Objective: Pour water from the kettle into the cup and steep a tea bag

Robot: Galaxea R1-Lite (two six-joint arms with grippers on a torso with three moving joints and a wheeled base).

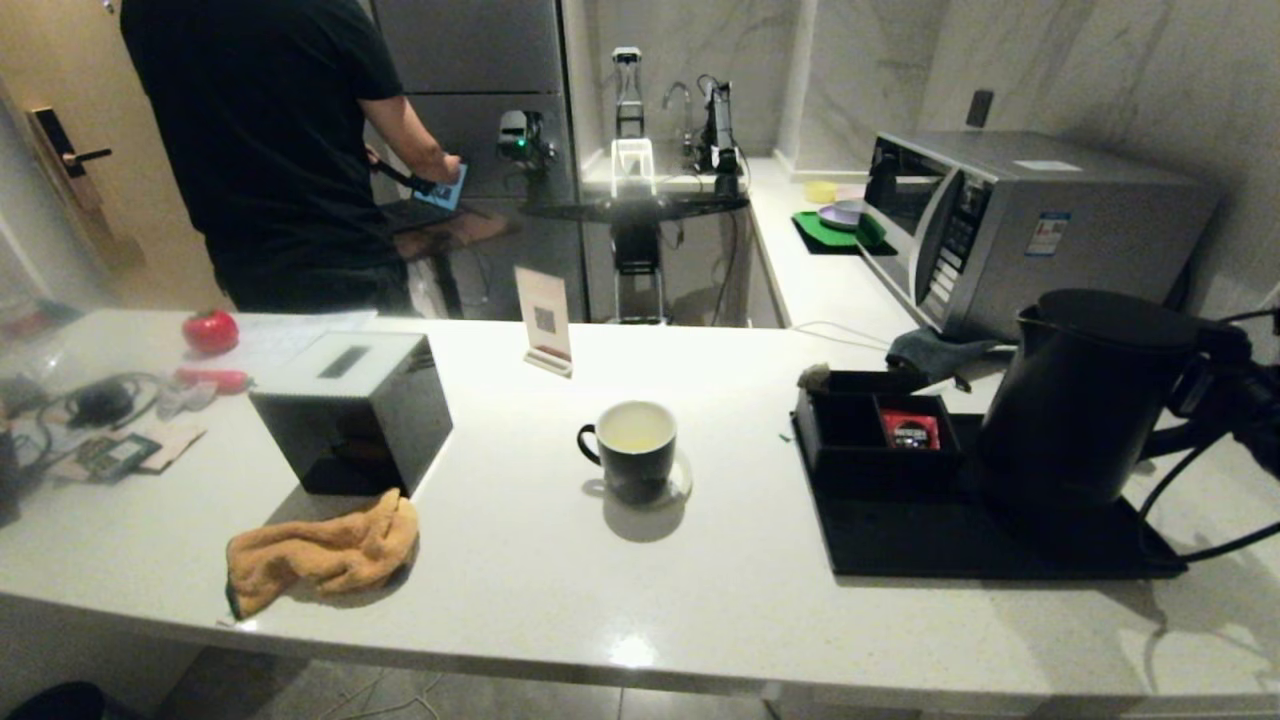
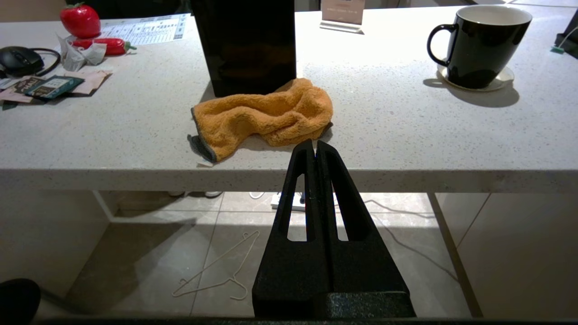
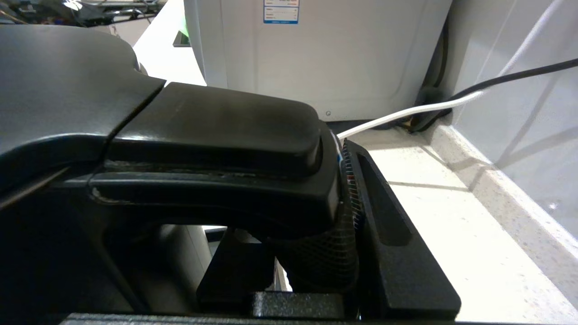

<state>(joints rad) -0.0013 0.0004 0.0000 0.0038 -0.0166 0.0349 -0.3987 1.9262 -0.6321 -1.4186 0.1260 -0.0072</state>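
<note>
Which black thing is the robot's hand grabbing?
The kettle. The right gripper clamps its handle; the cup and the black boxes stand untouched.

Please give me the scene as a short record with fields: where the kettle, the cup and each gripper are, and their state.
kettle: kettle stands upright on the black tray, at the robot's right
cup: cup on a coaster at the counter's middle, pale liquid inside
right gripper: right gripper shut on the kettle's handle
left gripper: left gripper shut, empty, above and in front of the counter edge near the orange cloth
tea bag: not seen in the cup
</note>
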